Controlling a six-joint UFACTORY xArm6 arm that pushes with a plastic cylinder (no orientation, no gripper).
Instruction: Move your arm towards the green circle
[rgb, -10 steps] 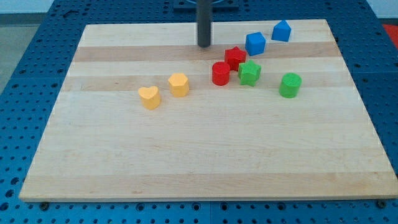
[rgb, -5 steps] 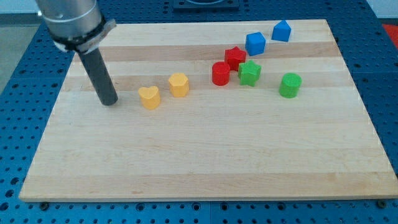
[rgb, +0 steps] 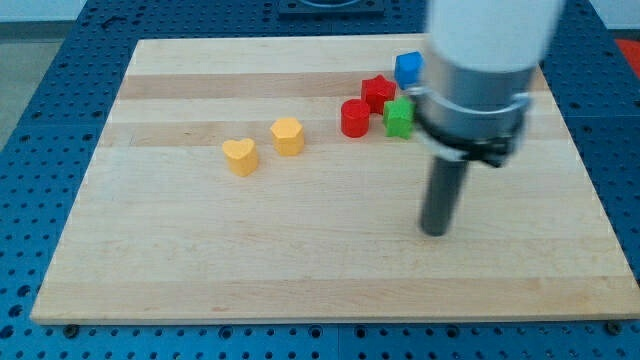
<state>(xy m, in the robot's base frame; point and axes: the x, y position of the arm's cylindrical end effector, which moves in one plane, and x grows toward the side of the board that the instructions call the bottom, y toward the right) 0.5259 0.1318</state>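
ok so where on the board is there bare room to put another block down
The wide strip along the view's bottom, below the yellow heart and left of my tip, is bare. So is the view's left side, left of the heart and yellow hexagon. It is crowded at the view's top right: red cylinder, red star, green star, blue block.

We see a pale wooden desk (rgb: 250, 250) with faint lengthwise grain bands, evenly lit. Around the desk on every side lies a blue perforated base (rgb: 30, 200) dotted with regular holes; beyond its top-left corner shows a grey strip.
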